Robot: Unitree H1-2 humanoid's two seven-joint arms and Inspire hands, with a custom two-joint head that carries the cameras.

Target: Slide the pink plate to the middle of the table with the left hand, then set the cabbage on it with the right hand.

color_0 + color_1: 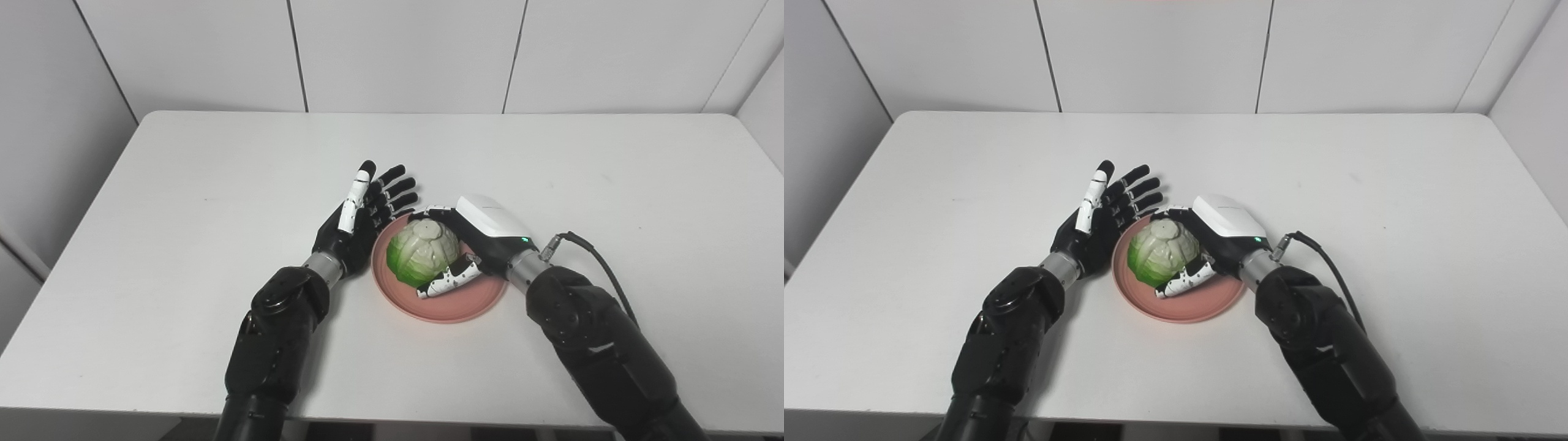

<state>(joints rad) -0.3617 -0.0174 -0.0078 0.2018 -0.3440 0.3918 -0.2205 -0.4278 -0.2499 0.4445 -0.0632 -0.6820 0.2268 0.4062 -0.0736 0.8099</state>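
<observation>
The pink plate (456,303) lies near the middle of the white table (184,184), toward the front. A green and white cabbage (422,251) rests on the plate's left part. My right hand (484,236) wraps the cabbage from the right, its thumb under the front and its fingers over the back. My left hand (361,214) stands open just left of the plate, palm toward the rim and fingers spread pointing away; I cannot tell whether it touches the rim.
A black cable (603,266) loops from the right wrist above the table. White wall panels (404,55) rise behind the table's far edge. The table's front edge (392,422) runs close under both forearms.
</observation>
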